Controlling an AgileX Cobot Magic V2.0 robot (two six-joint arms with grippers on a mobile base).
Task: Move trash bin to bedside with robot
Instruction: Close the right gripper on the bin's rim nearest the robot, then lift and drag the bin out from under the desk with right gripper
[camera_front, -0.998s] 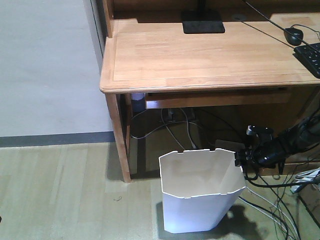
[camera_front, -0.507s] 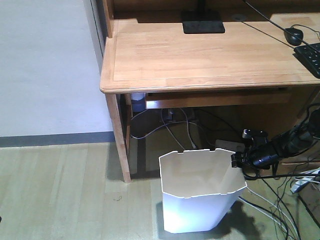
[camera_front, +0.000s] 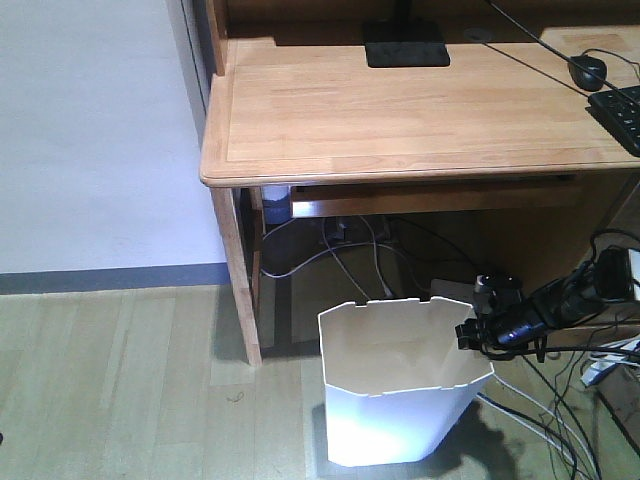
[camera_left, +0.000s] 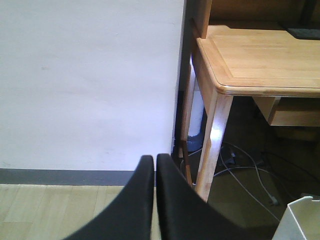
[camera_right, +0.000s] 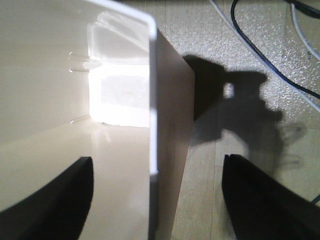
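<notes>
Pale plank flooring (camera_front: 120, 380) is bounded by a white wall (camera_front: 90, 130) with a grey skirting strip (camera_front: 100, 277). A light wooden desk (camera_front: 400, 110) is set against that wall. A black stand base (camera_front: 405, 45), a mouse (camera_front: 588, 70) and the corner of a keyboard (camera_front: 620, 115) are seen on its top. Loose cables (camera_front: 350, 255) are tangled on the floor beneath it.

The bin (camera_front: 395, 425) is stood upright on the floor just in front of the desk, near the front leg (camera_front: 245, 270). Its cream inside is lit brightly at the bottom, and nothing can be made out inside it.

The right gripper (camera_front: 470, 332) is held at the bin's right-hand rim, with its arm (camera_front: 580, 295) reaching in from the right edge of the front view. In the right wrist view the right gripper (camera_right: 157, 160) is seen released, with its jaws spread wide across the bin wall (camera_right: 170, 125). One finger (camera_right: 50, 195) is placed inside the bin and the other (camera_right: 265, 200) outside it. Neither is seen pressed against the plastic. The gripper's shadow (camera_right: 240, 100) is cast on the floor beside the bin.

In the left wrist view the left gripper (camera_left: 154, 167) is seen clenched, finger against finger, with nothing held between them. It is pointed towards the wall and the desk leg, and a corner of the bin (camera_left: 300, 220) is caught at the lower right edge.
</notes>
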